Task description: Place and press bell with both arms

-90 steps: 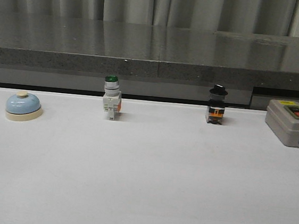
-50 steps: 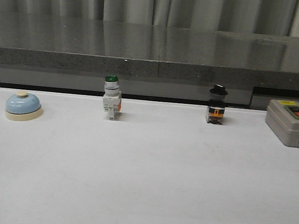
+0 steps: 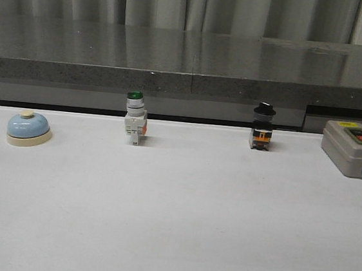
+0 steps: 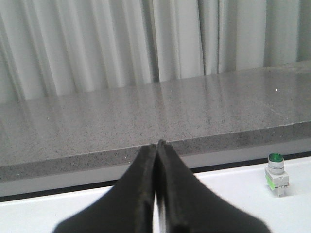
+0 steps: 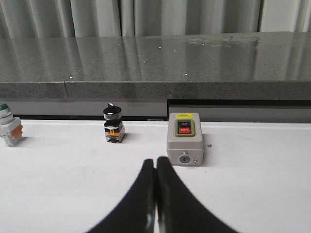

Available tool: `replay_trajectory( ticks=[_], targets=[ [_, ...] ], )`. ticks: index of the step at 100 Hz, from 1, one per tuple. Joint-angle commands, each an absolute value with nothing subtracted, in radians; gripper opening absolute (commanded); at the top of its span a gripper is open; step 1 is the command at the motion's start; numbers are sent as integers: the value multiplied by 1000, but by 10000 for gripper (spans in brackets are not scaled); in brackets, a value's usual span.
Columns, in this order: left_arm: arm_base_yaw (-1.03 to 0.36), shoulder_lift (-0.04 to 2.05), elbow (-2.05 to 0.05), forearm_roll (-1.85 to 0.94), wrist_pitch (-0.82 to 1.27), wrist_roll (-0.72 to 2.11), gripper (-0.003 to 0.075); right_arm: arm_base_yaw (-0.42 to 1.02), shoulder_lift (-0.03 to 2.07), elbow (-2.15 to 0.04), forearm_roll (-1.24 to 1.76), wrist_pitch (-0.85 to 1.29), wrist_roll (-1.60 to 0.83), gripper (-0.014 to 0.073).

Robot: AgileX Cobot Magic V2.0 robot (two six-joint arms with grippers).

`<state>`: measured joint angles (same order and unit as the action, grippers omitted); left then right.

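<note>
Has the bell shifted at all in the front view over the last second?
No. The bell sits at the same spot on the white table, with the same gap to the green-capped switch.

Looks like a lab or test bench. Plain white table [image 3: 179, 213] backed by a grey stone ledge [image 3: 189, 62] and pale curtains [image 3: 182, 5]. Laid out with loose industrial parts: green push-button switch [image 3: 134, 118], black selector switch [image 3: 262, 127], grey on/off box [image 3: 353, 149].

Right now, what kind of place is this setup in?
Probably a lab or test bench for robot trials: a plain white table holding a bell and industrial switches such as the grey on/off box, with a dark stone ledge and grey curtains behind.
</note>
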<state>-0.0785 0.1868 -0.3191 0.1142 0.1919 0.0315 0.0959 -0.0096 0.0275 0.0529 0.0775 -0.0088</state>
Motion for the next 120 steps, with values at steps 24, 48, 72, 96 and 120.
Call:
replay_trajectory(
  ticks=[24,48,72,96,120],
  targets=[
    [-81,550,-582,105,209,29,-19,92,-29,13,46,-11,-13,-60],
    [-81,825,-711,48,225,29,55,92,-29,13,46,-11,-13,-60],
    [-81,1065,-824,45,225,29,517,92,-29,13,46,-11,-13,-60],
    [-81,1320,-973,45,281,29,621,92,-29,13,46,-11,-13,-60],
    [-81,1585,-1228,25,533,29,621,92,-29,13,46,-11,-13,-60]
  ],
)
